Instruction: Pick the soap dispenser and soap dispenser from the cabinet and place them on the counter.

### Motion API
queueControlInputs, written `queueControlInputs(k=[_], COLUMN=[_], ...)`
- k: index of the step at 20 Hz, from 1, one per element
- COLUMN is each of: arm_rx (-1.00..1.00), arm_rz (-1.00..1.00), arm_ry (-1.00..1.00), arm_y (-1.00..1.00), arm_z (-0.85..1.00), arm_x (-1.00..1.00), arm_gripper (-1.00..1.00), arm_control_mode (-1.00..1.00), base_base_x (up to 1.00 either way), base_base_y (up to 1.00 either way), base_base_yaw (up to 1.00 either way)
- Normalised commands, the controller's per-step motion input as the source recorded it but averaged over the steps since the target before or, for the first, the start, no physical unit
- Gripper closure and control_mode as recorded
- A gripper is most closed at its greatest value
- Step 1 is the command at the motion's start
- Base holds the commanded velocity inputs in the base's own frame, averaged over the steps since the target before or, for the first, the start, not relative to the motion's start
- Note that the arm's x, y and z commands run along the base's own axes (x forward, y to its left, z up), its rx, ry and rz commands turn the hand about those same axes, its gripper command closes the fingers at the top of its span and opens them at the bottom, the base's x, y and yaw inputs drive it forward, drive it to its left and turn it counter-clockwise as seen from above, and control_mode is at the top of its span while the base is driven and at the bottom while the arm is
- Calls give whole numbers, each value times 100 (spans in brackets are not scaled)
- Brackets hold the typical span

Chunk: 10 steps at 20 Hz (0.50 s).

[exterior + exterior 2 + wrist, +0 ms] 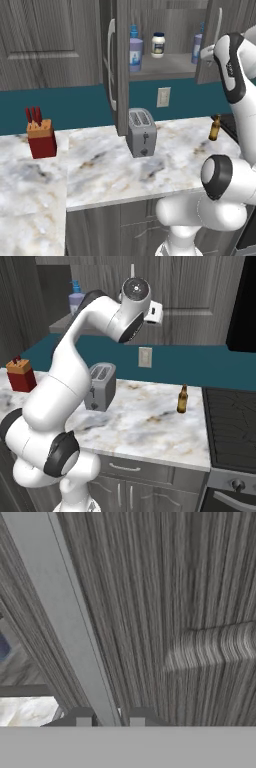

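Observation:
The grey cabinet (165, 67) stands open. One lavender soap dispenser (135, 50) with a blue pump stands at the left of its shelf, and the second soap dispenser (197, 48) at the right is partly hidden by the right cabinet door. In the hand view my gripper (110, 716) is shut on the long silver bar handle (60, 612) of the right cabinet door (175, 612), one fingertip on each side of the bar. The marbled counter (100, 165) lies below. From the right base view the left soap dispenser (76, 298) shows behind my arm.
A small white jar (158, 44) stands between the dispensers. On the counter are a silver toaster (141, 132), a red knife block (41, 137) and a brown bottle (215, 128). The left cabinet door (120, 65) juts out edge-on. A dark stove (232, 421) sits at the right.

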Motion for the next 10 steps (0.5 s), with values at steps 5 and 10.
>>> queueControlInputs(k=[5,10], arm_rx=[-1,-7], arm_rz=[0,0], arm_ry=[-1,4], arm_y=[-33,-32], arm_z=[23,28], arm_x=[-16,-9], arm_gripper=[100,100], arm_control_mode=[-100,-100], base_base_x=[0,0], base_base_y=[0,0], base_base_yaw=[0,0])
